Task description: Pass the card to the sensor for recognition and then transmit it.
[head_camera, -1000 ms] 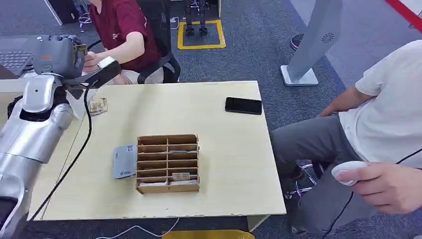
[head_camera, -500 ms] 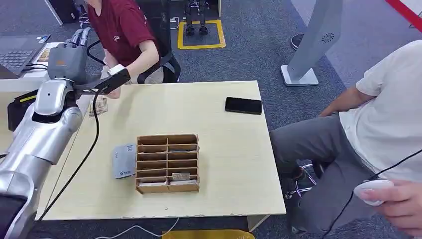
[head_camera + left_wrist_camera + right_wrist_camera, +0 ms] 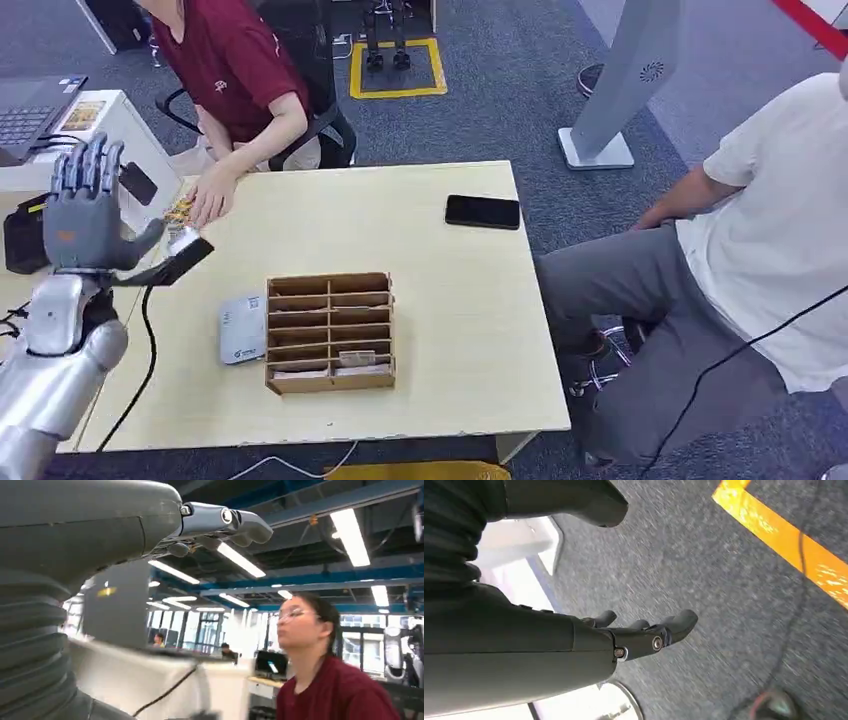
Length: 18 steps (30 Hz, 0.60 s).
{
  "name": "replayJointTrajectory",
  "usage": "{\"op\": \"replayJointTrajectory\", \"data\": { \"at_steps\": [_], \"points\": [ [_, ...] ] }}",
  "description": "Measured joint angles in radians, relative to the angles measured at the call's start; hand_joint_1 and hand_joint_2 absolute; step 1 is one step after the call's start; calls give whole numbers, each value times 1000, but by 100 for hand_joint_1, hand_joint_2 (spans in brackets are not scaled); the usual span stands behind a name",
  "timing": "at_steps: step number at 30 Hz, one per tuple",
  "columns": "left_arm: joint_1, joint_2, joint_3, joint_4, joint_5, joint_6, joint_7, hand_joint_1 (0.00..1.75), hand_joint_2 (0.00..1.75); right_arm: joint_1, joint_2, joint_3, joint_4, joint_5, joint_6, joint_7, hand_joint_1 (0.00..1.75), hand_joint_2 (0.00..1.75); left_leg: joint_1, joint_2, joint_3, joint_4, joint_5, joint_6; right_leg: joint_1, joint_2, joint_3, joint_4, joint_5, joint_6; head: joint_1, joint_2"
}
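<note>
Two hands are in sight. Left hand (image 3: 85, 210) is raised at the bench's (image 3: 450, 330) left edge, held upright on its silver arm (image 3: 55, 370) with the palm side facing away from the head camera, fingers (image 3: 90, 165) spread and straight, thumb out to the side; it grasps nothing. In the left wrist view its fingers (image 3: 225, 522) stretch out toward the ceiling lights, in front of a person in red (image 3: 335, 690). Right hand (image 3: 639, 635) hangs above grey carpet (image 3: 724, 580) beside a yellow line (image 3: 784, 540), fingers loosely extended and apart, holding nothing. Cards (image 3: 180, 212) lie at the bench's far left corner under the red-shirted person's hand (image 3: 210, 195). Near the bench's middle stands a wooden rack (image 3: 330, 330), with the grey sensor (image 3: 243, 328) touching its left side. A phone (image 3: 483, 211) lies toward the far right edge.
</note>
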Motion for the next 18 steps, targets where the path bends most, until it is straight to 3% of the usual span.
{"op": "replayJointTrajectory", "data": {
  "at_steps": [2,4,11,14,16,18],
  "points": [
    [134,13,102,-76,7,2,-45,0,175,12,0,-6,1,-2,-2,1,0,175,1,-1,-3,0,0,0,1,-1,-2,0,-2,1,-1,0],
    [198,19,167,-123,-4,-10,-66,0,175,13,0,-12,2,-3,-2,2,0,175,1,-9,-5,0,0,0,1,-8,-3,0,-3,2,0,0],
    [265,28,263,-194,-14,-31,-62,0,175,8,0,-16,2,-4,-2,6,0,175,1,-12,-5,0,1,1,1,-11,1,0,-2,2,0,0],
    [372,36,356,-233,76,-7,-42,0,175,8,2,-19,2,-12,-5,24,0,175,0,-4,-1,0,-1,-1,1,-4,3,0,-2,1,1,0],
    [456,33,473,-236,121,-4,-108,0,175,14,2,-25,3,-11,-5,32,0,175,1,-1,-1,0,-3,-1,1,-2,2,0,-2,1,2,0],
    [497,13,662,-190,168,-65,-226,0,175,22,2,-32,3,-9,-11,32,0,175,2,-1,-2,0,-3,0,2,-1,1,0,-4,1,2,0]
  ]
}}
